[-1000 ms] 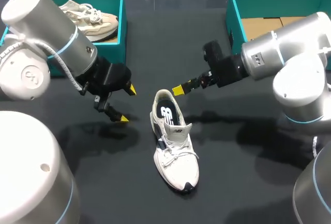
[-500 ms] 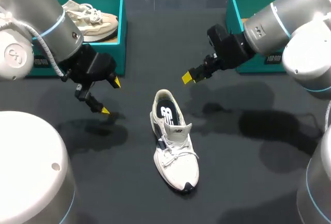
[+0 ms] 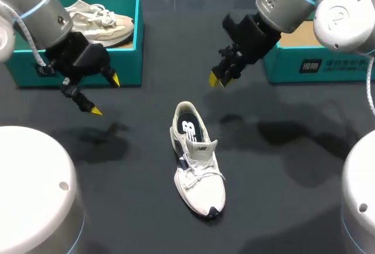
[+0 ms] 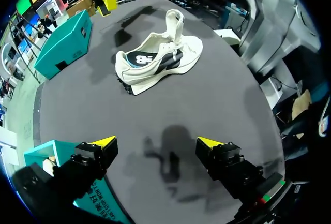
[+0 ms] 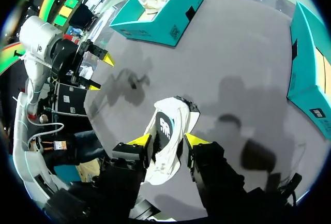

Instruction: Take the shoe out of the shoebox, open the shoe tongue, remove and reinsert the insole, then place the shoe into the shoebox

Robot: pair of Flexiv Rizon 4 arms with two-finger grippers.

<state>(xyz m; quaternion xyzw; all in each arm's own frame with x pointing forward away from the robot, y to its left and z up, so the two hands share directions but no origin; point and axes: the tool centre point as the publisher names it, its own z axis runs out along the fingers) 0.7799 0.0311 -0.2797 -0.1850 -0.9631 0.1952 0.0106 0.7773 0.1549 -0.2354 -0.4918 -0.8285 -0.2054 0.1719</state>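
Shoe [image 3: 196,166] on table [image 3: 281,201], insole [image 3: 188,126] showing overhead; left claw [image 3: 105,95] spread, right claw [image 3: 218,81] partly closed, both empty.

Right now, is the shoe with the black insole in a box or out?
Out. The shoe stands upright on its sole on the dark table, no walls around it.

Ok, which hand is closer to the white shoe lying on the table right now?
Right. The right hand hangs just beyond the heel of the white shoe. The left hand is farther off to the left, by the left shoebox.
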